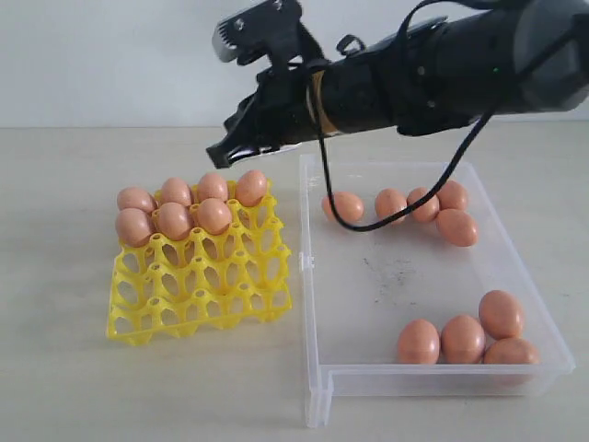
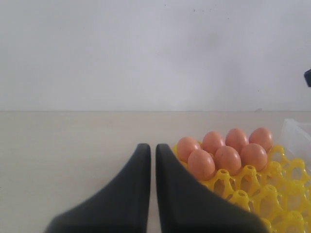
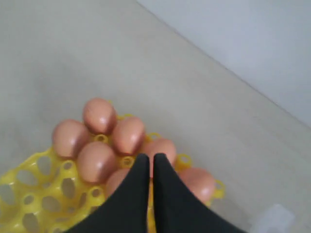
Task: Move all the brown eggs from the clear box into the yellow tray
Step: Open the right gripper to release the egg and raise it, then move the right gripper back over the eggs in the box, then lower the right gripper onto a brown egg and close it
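Note:
Several brown eggs [image 1: 193, 207] fill the far two rows of the yellow tray [image 1: 198, 285], which lies left of the clear box [image 1: 313, 313]. More brown eggs lie loose in the box, one group along its far wall [image 1: 391, 204] and one at its near right corner [image 1: 463, 338]. My right gripper [image 1: 221, 152] reaches across and hangs above the tray's far right corner; its jaws are shut and hold nothing [image 3: 151, 158], with the tray's eggs [image 3: 97, 162] below them. My left gripper [image 2: 152, 147] is shut and empty, high over the table beside the tray [image 2: 252, 189].
The right arm's black body [image 1: 433, 74] and a hanging cable [image 1: 405, 207] cross over the far part of the box. Bare table [image 1: 55, 350] surrounds the tray and box. A white wall stands behind the table.

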Robot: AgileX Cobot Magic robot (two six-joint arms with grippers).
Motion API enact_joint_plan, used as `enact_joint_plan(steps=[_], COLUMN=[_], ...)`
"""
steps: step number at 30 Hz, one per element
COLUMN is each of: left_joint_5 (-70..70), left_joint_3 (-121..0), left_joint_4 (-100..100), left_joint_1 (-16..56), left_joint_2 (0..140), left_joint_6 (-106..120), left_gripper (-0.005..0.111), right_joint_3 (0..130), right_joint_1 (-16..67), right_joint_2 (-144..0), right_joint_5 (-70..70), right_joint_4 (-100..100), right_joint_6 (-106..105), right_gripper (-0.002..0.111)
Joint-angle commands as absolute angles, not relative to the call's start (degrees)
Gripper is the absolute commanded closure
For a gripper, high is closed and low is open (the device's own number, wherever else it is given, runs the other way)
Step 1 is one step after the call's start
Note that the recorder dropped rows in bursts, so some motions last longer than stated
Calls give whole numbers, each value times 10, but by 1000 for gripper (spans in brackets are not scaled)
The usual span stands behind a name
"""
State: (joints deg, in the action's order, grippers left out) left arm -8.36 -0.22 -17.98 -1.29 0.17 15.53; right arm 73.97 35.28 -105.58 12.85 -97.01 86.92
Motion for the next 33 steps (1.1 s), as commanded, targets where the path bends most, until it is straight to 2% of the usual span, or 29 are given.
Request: enact_joint_plan(steps=[1, 5, 11, 13, 15, 19, 22, 24, 28, 31, 33], left_joint_5=[-75, -75, -75, -75, -75, -75, -75, -75, -75, -75, -75], left_joint_3=[0, 0, 0, 0, 0, 0, 0, 0, 0, 0, 0], left_joint_4=[-183, -183, -183, -183, -183, -183, -183, -183, -183, -183, -183], left_joint_1=[-14, -14, -14, -14, -14, -14, -14, -14, -14, -14, -14], left_joint_2=[0, 0, 0, 0, 0, 0, 0, 0, 0, 0, 0], left_joint_6=[155, 155, 155, 155, 155, 155, 155, 155, 155, 155, 155], left_gripper=[103, 103, 103, 103, 103, 103, 103, 103, 103, 103, 103], right_joint_3=[704, 657, 595, 596, 607, 658, 717, 757, 790, 790, 790], right_joint_1=[311, 271, 263, 261, 253, 215, 176, 153, 144, 146, 147], right_joint_2=[-1008, -999, -999, -999, -999, -1008, -1038, -1061, -1084, -1090, -1096], right_joint_5=[81, 19, -283, -326, -308, -288, -376, -443, -466, -452, -450], right_joint_4=[-999, -999, -977, -894, -771, -377, -99, -7, 9, 9, 9], right_joint_6=[927, 914, 744, 631, 460, 107, -173, -236, -230, -261, -276], right_gripper=[109, 109, 109, 109, 109, 109, 109, 109, 108, 100, 84])
